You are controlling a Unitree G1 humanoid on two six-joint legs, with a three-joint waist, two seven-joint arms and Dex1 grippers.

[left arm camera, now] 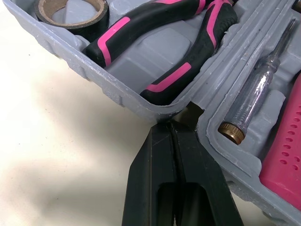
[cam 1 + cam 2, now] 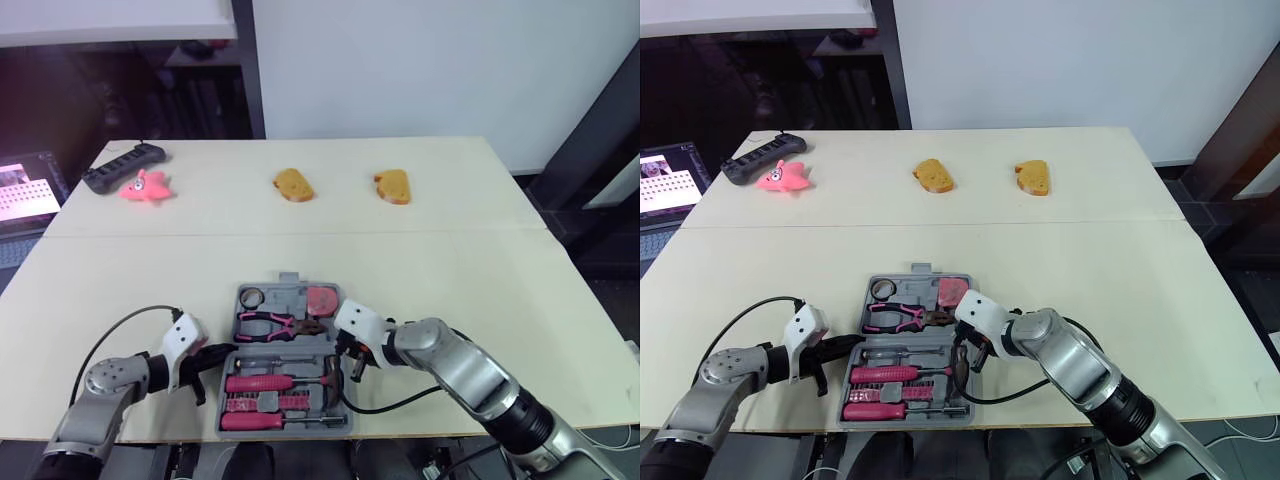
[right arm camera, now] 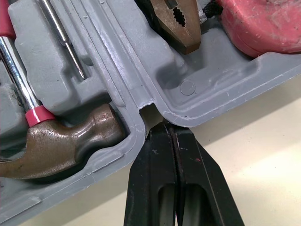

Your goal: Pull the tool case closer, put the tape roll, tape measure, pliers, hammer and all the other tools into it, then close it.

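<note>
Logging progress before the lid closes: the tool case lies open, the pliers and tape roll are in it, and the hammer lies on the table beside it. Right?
Not quite: the hammer sits inside the tool case, in a moulded slot, as the right wrist view shows. The case is open, with pliers and tape roll in it.

No readable text, no labels — none

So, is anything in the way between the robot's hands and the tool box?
Nothing I can see. The left hand and the right hand both sit right against the tool case, at the hinge on its sides.
</note>
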